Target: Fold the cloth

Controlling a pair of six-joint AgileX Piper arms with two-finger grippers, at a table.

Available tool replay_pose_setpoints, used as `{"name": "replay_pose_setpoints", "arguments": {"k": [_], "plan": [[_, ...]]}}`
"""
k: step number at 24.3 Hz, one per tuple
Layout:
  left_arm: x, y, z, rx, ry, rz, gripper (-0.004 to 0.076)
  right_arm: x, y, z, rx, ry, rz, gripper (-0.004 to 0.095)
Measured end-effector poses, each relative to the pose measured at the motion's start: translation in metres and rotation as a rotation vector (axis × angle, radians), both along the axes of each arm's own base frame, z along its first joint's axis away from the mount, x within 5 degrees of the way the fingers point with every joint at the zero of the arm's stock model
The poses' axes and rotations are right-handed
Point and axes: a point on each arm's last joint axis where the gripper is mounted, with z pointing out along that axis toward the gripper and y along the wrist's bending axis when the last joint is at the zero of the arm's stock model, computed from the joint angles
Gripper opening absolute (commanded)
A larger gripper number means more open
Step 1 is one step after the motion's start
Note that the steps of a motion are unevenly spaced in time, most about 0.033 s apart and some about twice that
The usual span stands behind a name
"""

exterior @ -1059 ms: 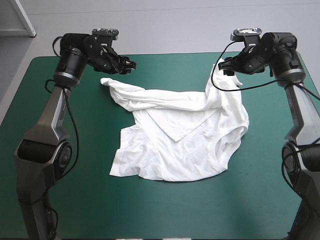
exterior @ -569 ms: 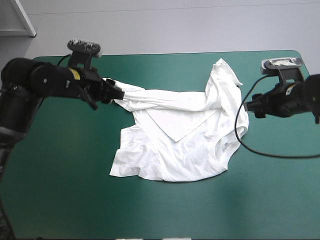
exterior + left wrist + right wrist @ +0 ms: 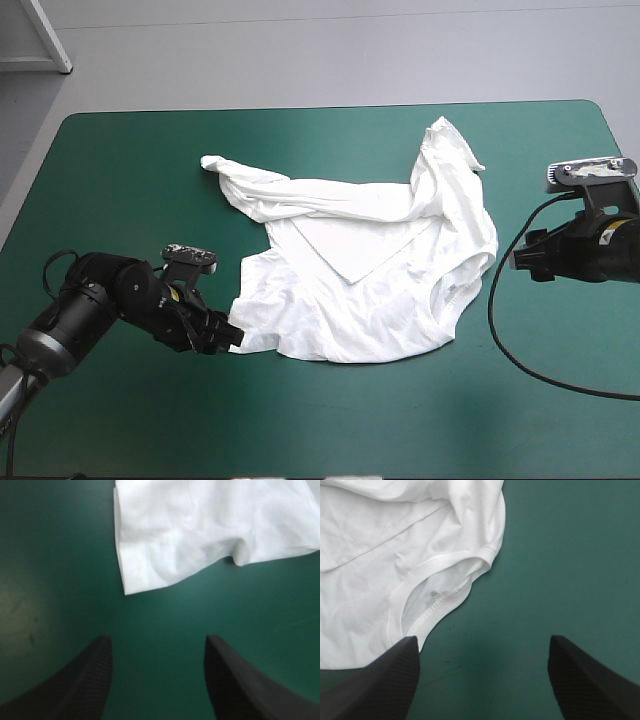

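The white T-shirt (image 3: 370, 270) lies crumpled and partly spread on the middle of the table. One sleeve is twisted toward the far left and a fold lies across its middle. My left gripper (image 3: 228, 337) sits low at the shirt's near-left corner. In the left wrist view it (image 3: 156, 640) is open, and the shirt's corner (image 3: 150, 555) lies just ahead of the fingers, untouched. My right gripper (image 3: 518, 262) hovers to the right of the collar. In the right wrist view it (image 3: 483, 640) is open over bare cover, with the collar opening (image 3: 437, 595) ahead of one finger.
The teal-green cover (image 3: 120, 190) shows all around the shirt, widest on the left and along the near edge. The table's right edge (image 3: 625, 165) runs close behind my right arm.
Both arms came away from the table's far side. The left went from the twisted sleeve to the near-left corner. The right left the shirt's far-right part and now sits beside the collar.
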Motion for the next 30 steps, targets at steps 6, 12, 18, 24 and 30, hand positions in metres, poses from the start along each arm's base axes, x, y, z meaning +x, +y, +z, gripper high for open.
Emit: {"name": "replay_pose_setpoints", "arguments": {"k": [6,12,18,24,30], "plan": [[0.008,-0.027,-0.021,-0.011,-0.15,-0.086,0.0414,0.0,0.0,0.0,-0.001,0.001,0.001,0.0642],[0.016,-0.077,-0.071,0.029,-0.058,-0.226,0.041,0.0,0.0,0.0,0.0,0.001,0.002,0.0642],[0.02,-0.085,-0.08,0.039,-0.045,-0.224,0.0211,0.0,0.0,0.0,-0.001,0.002,0.003,0.0642],[0.023,-0.086,-0.08,0.045,-0.063,-0.225,-0.0007,0.016,0.002,-0.011,-0.007,0.054,0.003,0.0642],[0.023,-0.085,-0.08,0.053,-0.066,-0.227,-0.0008,0.061,0.006,-0.044,-0.018,0.179,0.003,0.0642]]}}
